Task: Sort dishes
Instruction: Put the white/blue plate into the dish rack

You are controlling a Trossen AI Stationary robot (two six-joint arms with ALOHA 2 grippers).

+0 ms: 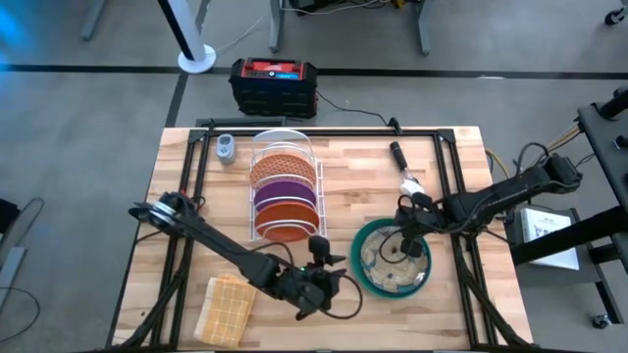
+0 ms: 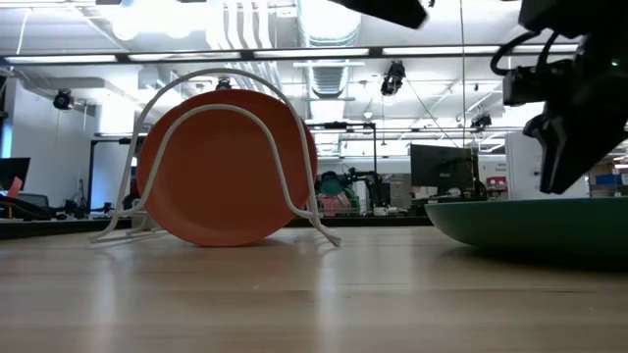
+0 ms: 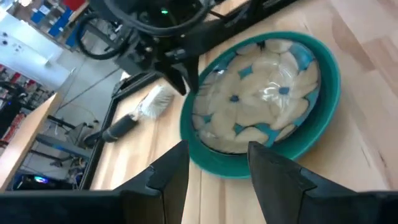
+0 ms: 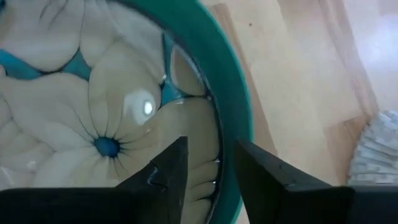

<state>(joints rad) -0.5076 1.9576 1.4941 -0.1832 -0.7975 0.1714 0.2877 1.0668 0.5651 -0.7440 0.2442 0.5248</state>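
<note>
On the table (image 1: 177, 196), the white wire rack (image 1: 285, 147) at centre already holds orange-patterned, purple and plain orange plates (image 1: 286, 219). The teal-green plate (image 1: 365, 273) lies flat on the right with a flower-patterned plate (image 4: 186, 74) inside, both unsorted. The right end effector (image 1: 402, 238) hovers over them, fingers apart and empty; the left end effector (image 1: 332, 273), just beside, is also apart.

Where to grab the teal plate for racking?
Grip the teal plate by its raised rim, probably on the edge toward the right gripper, coming from above. It lies flat on the table, so only the upturned lip gives the fingers something to pinch.
</note>
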